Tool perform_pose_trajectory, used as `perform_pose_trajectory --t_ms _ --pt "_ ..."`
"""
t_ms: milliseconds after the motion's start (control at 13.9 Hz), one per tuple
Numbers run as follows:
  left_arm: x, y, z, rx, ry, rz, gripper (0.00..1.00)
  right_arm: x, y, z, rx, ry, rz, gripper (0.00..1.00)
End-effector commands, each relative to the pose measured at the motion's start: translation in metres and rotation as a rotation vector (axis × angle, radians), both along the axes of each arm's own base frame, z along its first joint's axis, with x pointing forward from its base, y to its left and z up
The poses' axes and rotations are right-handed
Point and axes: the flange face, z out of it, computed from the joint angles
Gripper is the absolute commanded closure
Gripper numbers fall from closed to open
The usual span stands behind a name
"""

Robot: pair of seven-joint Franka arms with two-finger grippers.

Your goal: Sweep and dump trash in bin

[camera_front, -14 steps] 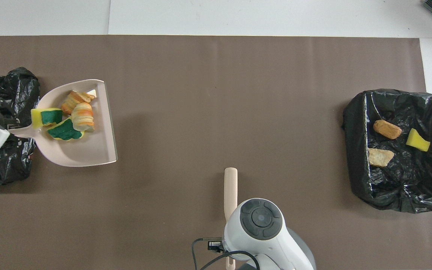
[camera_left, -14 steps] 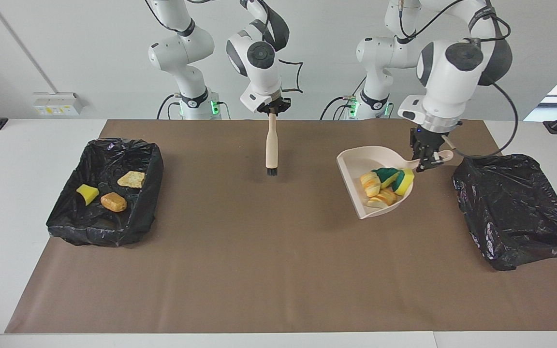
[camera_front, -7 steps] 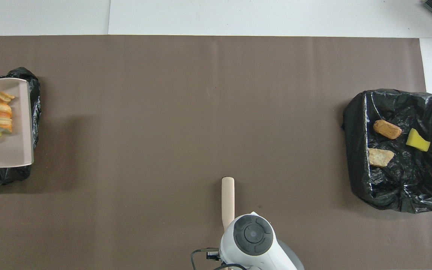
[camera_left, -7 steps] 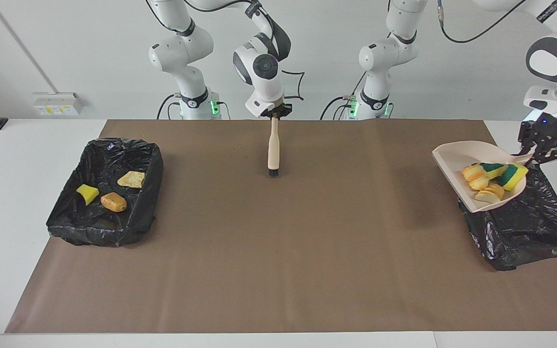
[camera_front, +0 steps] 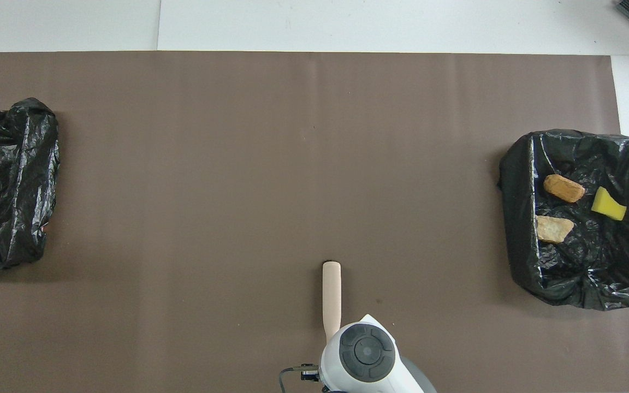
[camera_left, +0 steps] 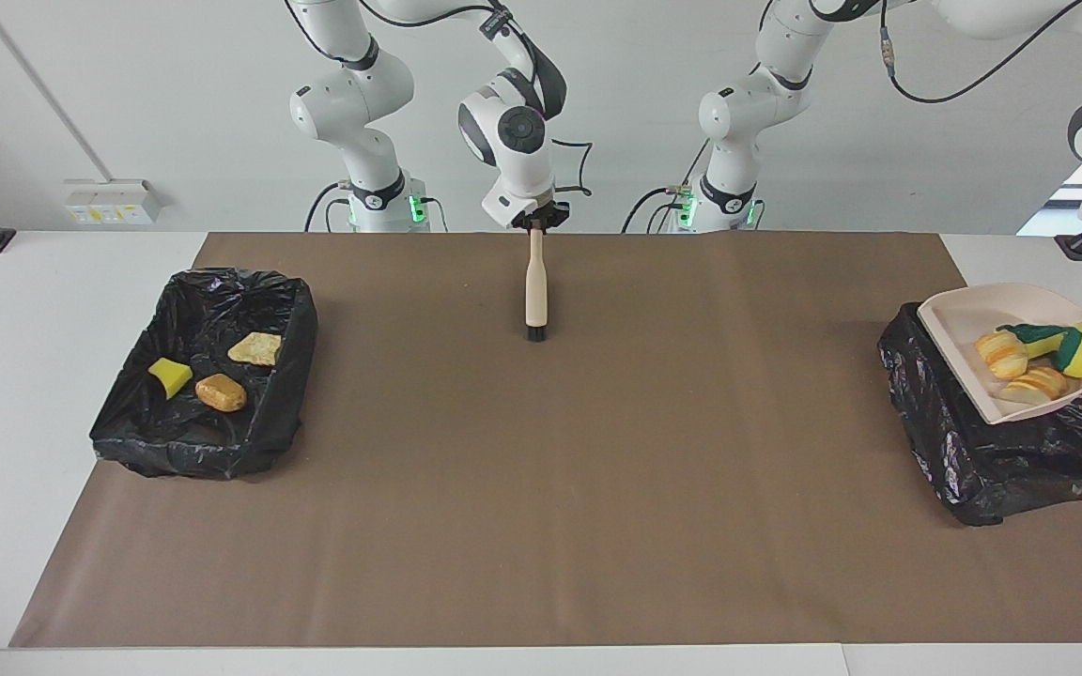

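A white table (camera_left: 53, 282) carries a brown paper sheet (camera_left: 541, 469) that covers most of its top, leaving white margins at both ends. A plain pale wall (camera_left: 128, 94) rises past it, bearing a socket box (camera_left: 114, 200). Daylight enters a window (camera_left: 1081, 188) at one end.

Bright even room light, soft faint shadows under objects, glints on black bin liner (camera_left: 208, 441), sharp focus

Beige dustpan (camera_left: 973, 324) carries yellow-green squash pieces (camera_left: 1062, 343) and bread; black bins (camera_left: 208, 376) on brown mat (camera_left: 541, 469)
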Motion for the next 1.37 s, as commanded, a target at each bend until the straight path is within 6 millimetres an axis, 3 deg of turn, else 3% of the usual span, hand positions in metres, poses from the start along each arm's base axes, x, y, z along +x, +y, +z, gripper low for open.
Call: perform_pose_trajectory --t_ms 0,432,504,576,648,864,1008,1152,1296 --pt "0.003 0.001 0.000 0.123 -0.012 0.016 1.00 0.004 -0.004 -0.008 -0.002 -0.002 -0.046 1.00" --pt "0.005 -0.010 0.009 0.362 0.006 0.003 1.00 0.015 -0.007 -0.017 0.009 -0.014 -0.053 1.00" --pt "0.005 -0.014 0.013 0.391 0.012 -0.010 1.00 0.016 -0.007 -0.017 0.009 -0.014 -0.053 0.76" --pt "0.004 -0.014 0.021 0.419 0.010 -0.017 1.00 0.017 -0.007 -0.016 0.011 -0.015 -0.052 0.07" --pt "0.003 -0.014 0.030 0.427 -0.002 -0.015 1.00 0.018 -0.006 -0.015 0.011 -0.014 -0.053 0.00" --pt "-0.006 -0.025 0.056 0.420 -0.022 0.001 1.00 0.022 -0.003 -0.012 0.014 -0.017 -0.054 0.00" --pt "0.001 -0.052 0.054 0.315 -0.053 0.015 1.00 0.028 -0.001 -0.005 0.021 -0.029 -0.053 0.00" --pt "0.014 -0.095 0.045 0.208 -0.062 -0.006 1.00 0.047 -0.007 0.008 0.032 -0.038 -0.080 0.00" --pt "0.021 -0.125 0.033 0.090 -0.076 -0.017 1.00 0.069 -0.018 0.026 0.027 -0.049 -0.087 0.00"
